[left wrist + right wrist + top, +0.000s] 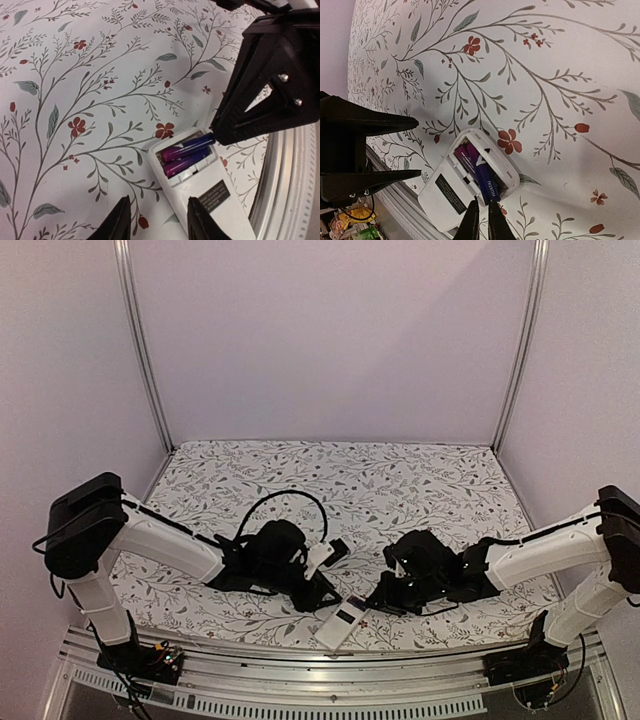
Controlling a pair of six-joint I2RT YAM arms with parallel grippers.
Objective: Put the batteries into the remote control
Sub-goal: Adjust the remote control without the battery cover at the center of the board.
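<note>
1. We see the remote control [192,182] back-up on the floral cloth [75,75], both batteries [187,150] in its slot.
2. Left gripper [159,222]: jaws spread, at the remote's left edge.
3. Right gripper [481,220]: jaws almost pressed together, tips at the batteries' end.

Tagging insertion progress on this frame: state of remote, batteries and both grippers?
remote control: back up on the cloth, battery slot uncovered.
batteries: both in the slot, side by side; fully seated, can't tell.
left gripper: open, at the remote's left edge.
right gripper: shut, tips at the batteries' end.
</note>
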